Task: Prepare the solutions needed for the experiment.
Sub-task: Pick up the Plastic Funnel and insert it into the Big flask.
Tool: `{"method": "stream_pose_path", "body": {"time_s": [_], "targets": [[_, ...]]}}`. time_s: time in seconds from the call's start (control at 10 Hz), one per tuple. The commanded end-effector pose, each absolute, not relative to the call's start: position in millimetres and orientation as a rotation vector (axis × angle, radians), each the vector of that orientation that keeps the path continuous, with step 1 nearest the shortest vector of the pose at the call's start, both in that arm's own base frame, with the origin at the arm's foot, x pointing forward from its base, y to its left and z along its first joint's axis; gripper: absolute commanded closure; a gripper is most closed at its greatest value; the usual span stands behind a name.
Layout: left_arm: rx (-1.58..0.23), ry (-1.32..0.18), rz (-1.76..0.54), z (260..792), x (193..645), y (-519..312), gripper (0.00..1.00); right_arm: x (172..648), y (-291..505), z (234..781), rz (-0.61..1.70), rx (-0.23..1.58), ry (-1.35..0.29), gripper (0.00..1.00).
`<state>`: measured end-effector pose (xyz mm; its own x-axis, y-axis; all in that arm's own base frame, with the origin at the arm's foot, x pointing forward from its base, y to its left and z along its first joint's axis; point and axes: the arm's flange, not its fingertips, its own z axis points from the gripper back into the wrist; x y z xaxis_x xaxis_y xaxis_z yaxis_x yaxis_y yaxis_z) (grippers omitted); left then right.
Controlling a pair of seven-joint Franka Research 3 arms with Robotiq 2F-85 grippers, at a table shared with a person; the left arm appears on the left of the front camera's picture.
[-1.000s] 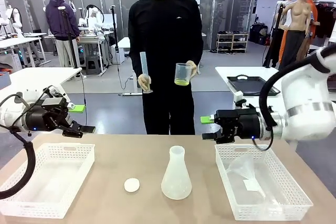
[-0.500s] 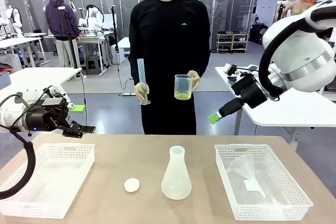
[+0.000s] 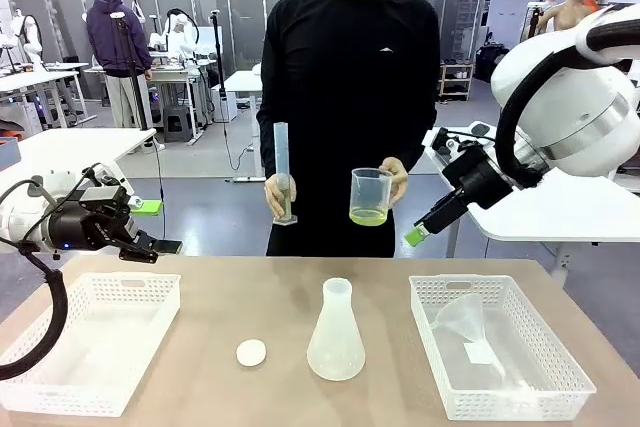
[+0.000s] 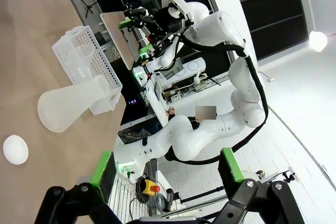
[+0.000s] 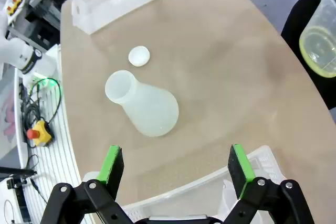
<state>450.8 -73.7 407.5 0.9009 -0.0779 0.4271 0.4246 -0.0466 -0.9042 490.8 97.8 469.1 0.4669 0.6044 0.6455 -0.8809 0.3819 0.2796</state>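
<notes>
The solution (image 3: 368, 215) is a shallow yellow-green layer in a clear beaker (image 3: 370, 196) held in one of the person's hands beyond the table's far edge. It shows as solution (image 5: 318, 55) at the right edge of the right wrist view. The person's other hand holds a tall graduated cylinder (image 3: 282, 172). A frosted conical flask (image 3: 336, 332) stands mid-table with a white disc (image 3: 251, 352) to its left. My left gripper (image 3: 158, 227) hovers open above the left basket. My right gripper (image 3: 420, 232) hangs open, raised off the table to the right, looking down on the flask (image 5: 144, 106).
A white basket (image 3: 100, 277) sits at the table's left. Another basket (image 3: 470, 282) at the right holds a clear funnel and plastic. A second table with a black tray (image 3: 478, 161) stands behind my right arm. Bare tabletop surrounds the flask.
My right arm has swung up and to the right, away from the right basket. The person has stepped closer to the table with beaker and cylinder. My left arm is still.
</notes>
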Motion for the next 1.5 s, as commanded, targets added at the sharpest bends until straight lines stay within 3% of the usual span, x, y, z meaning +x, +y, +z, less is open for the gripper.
{"method": "stream_pose_path", "body": {"time_s": [0.0, 0.1, 0.3, 0.5, 0.7, 1.4], "targets": [[-1.564, -0.283, -0.415, 408.6, 447.3, -74.8, 0.00, 495.8, 99.6, 473.6, 0.967, 0.686, -0.482, 0.00], [-1.564, -0.283, -0.415, 408.6, 447.3, -74.8, 0.00, 490.8, 97.8, 469.1, 0.996, 0.656, -0.485, 0.00], [-1.564, -0.283, -0.415, 408.6, 447.3, -74.8, 0.00, 489.3, 94.5, 457.9, 1.237, 0.420, -0.327, 0.00], [-1.564, -0.283, -0.415, 408.6, 447.3, -74.8, 0.00, 494.6, 94.3, 451.9, 1.369, 0.241, -0.292, 0.00], [-1.564, -0.283, -0.415, 408.6, 447.3, -74.8, 0.00, 502.0, 100.9, 443.9, 1.259, -0.028, -0.225, 0.00], [-1.564, -0.283, -0.415, 408.6, 447.3, -74.8, 0.00, 504.4, 93.6, 449.9, 1.349, 0.018, -0.228, 0.00]]}}
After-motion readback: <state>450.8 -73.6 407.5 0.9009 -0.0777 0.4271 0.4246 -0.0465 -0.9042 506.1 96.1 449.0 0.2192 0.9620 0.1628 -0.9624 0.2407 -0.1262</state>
